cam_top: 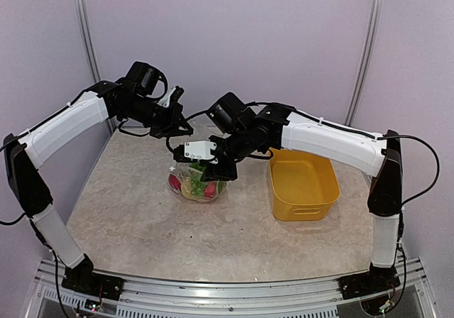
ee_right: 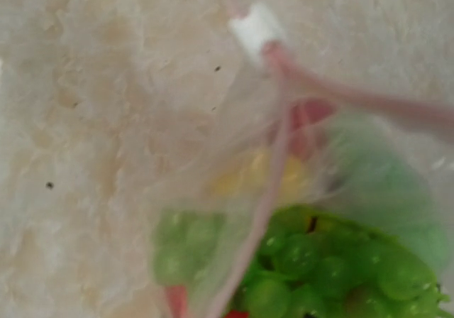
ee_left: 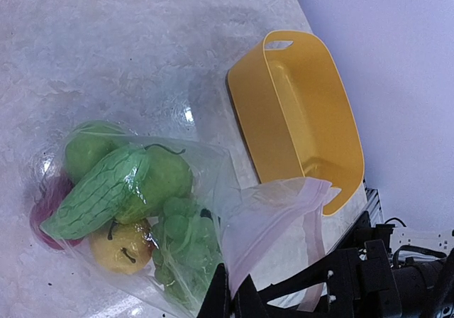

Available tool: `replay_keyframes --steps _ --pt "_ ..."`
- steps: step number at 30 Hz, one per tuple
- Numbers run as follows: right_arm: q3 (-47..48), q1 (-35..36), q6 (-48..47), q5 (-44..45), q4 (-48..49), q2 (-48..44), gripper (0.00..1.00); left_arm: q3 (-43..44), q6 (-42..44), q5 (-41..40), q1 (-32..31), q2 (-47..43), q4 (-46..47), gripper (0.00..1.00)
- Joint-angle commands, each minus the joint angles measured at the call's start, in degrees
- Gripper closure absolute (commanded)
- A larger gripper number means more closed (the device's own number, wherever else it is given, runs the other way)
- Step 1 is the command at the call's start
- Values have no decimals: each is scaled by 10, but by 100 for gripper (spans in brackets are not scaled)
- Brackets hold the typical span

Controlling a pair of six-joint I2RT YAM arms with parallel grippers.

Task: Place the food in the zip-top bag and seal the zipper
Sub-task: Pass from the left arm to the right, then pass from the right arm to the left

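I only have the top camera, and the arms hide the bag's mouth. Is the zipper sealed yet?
Observer: Not fully. The right wrist view, though blurred, shows the white slider with the zipper splitting into two pink tracks beyond it.
Operator: Does the left claw have the bag?
Observer: It looks so. In the left wrist view the zip-top bag runs its pink edge down into the left claw, whose fingers look pinched on it.

Clear bag (ee_left: pixel 216 179); green grapes (ee_left: pixel 181 236); yellow basket (ee_left: pixel 298 112); white slider (ee_right: pixel 255 28).

Left arm (cam_top: pixel 67 123) and right arm (cam_top: pixel 330 139) reach inward; left jaws pinched.
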Motion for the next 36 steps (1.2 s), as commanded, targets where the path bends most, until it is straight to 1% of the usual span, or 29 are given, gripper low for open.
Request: replay_keyframes --steps 1,2,3,6,7,8,9,11,13,14,15,18,19,21,23,26,31,36 --pt "50 5 25 -3 2 21 61 4 9 7 -3 -18 11 100" --pt "58 6 27 -7 3 24 65 5 9 9 -4 -18 12 100" --pt "66 7 28 -14 2 29 71 7 9 10 -4 -17 12 100" --pt "95 7 27 -25 -9 45 97 17 10 15 -4 -14 10 100" --pt "109 7 27 -28 -19 50 100 19 11 15 -5 -14 10 100" --pt "123 7 28 -32 -28 53 100 21 14 16 -4 -17 9 100" --pt "134 6 29 -35 -34 51 100 23 17 14 -4 -19 7 95" --pt "143 6 33 -38 -29 30 100 22 28 -5 -5 -31 5 73" --pt "129 4 35 -40 -9 -4 100 2 43 -38 -8 -67 19 57" --pt "112 2 34 -41 8 -26 100 -16 49 -58 -8 -86 37 47" --pt "92 -1 33 -36 28 -46 100 -41 54 -73 -9 -124 59 40" --pt "18 -15 35 -29 87 -92 100 -142 61 -91 -7 -226 164 31" --pt "-2 -19 38 -31 97 -96 100 -192 58 -90 -6 -250 198 30" --pt "-21 -28 49 -47 101 -94 100 -265 45 -71 -3 -300 257 29" --pt "-30 -32 58 -63 99 -90 100 -321 27 -47 -3 -346 297 29" --pt "-37 -33 65 -69 108 -93 100 -385 11 -14 -5 -380 341 30" --pt "-22 -37 81 -75 118 -89 100 -453 70 -20 -35 -412 391 33" --pt "-10 -39 93 -90 115 -86 100 -488 123 -19 -41 -403 436 36"
